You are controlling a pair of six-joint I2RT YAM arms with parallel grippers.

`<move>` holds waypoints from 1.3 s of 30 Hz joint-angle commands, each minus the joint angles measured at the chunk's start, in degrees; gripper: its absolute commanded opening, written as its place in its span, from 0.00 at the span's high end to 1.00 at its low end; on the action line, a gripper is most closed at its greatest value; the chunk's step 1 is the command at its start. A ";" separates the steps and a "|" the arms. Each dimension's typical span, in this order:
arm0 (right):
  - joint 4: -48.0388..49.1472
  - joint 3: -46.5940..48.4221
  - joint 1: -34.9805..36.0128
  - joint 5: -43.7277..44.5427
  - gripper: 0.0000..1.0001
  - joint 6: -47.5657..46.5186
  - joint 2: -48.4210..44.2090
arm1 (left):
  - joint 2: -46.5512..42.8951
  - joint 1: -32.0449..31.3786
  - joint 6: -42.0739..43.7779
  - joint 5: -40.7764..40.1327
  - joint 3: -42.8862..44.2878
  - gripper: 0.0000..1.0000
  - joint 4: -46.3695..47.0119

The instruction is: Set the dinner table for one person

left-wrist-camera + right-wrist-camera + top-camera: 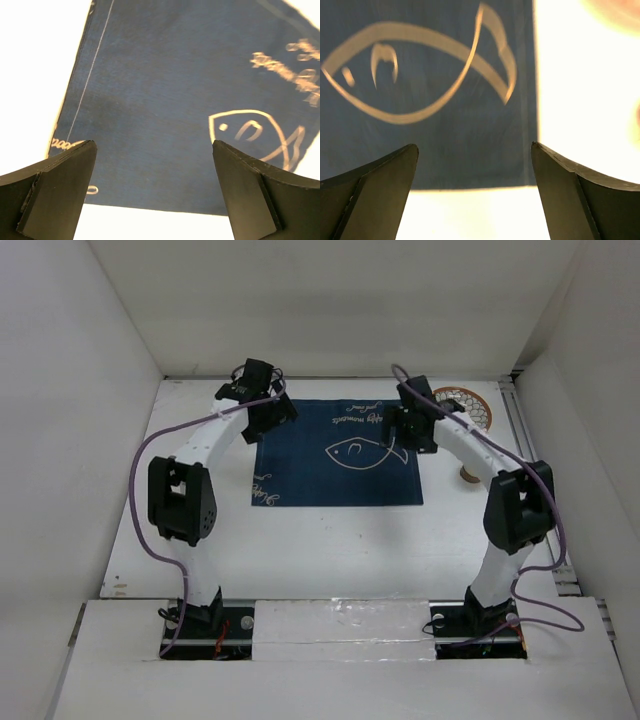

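item: large flat matte white rectangular tabletop (330,550) | surface: plain, unmarked | pose: level | place: mid top view

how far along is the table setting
Early. Done: the navy placemat lies flat on the dinner table. In hand: nothing; the left gripper and right gripper hang open over the mat. Left: nothing sits on the mat yet; a round patterned item sits far right, partly hidden.

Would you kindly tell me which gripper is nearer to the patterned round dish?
Right. The right gripper hovers over the placemat's right edge, just beside the dish; the left gripper hovers over the placemat's far left corner, across from it.
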 commanded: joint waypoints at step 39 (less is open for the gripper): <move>10.86 15.23 -40.09 -24.34 0.22 -2.10 21.32 | -26.08 1.31 10.28 7.86 -22.24 0.00 7.07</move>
